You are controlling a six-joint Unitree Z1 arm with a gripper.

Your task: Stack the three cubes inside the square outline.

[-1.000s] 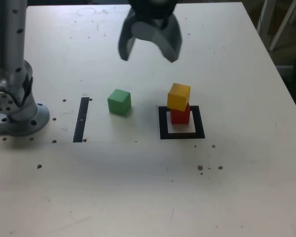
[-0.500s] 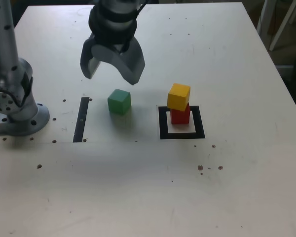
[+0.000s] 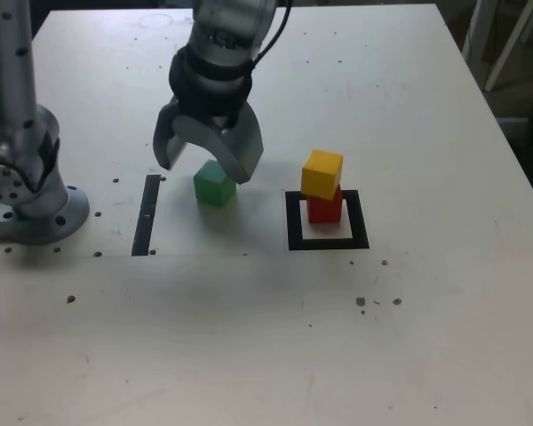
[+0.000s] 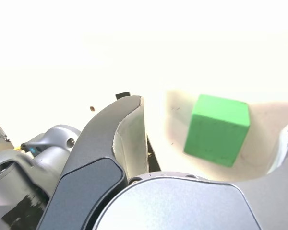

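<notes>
Gripper [image 3: 204, 169] is wide open, nothing between the jaws. It hangs above the table [image 3: 249, 337], fingers pointing down, tilted in the exterior view, and partly overlaps the green cube [image 3: 215, 185] there. In the wrist view the same cube lies in the gap between the two fingers, with pale table showing around it; no finger touches it.

Green cube sits alone on the table, between the narrow black strip [image 3: 147, 215] and the square outline [image 3: 359, 220], well apart from the outline.

Red cube [image 3: 324, 209] is inside the outline, on its pale centre, toward the far side. Yellow cube [image 3: 322, 174] is stacked on top of red, a bit offset toward the exterior view's left and turned slightly relative to it. Both stay clear of the gripper, which is over to the exterior view's left of them.

Arm base [image 3: 37, 213] is at the exterior view's left edge, beyond the black strip. Dark specks are scattered over the table, some near the strip, some on the near side of the outline.
</notes>
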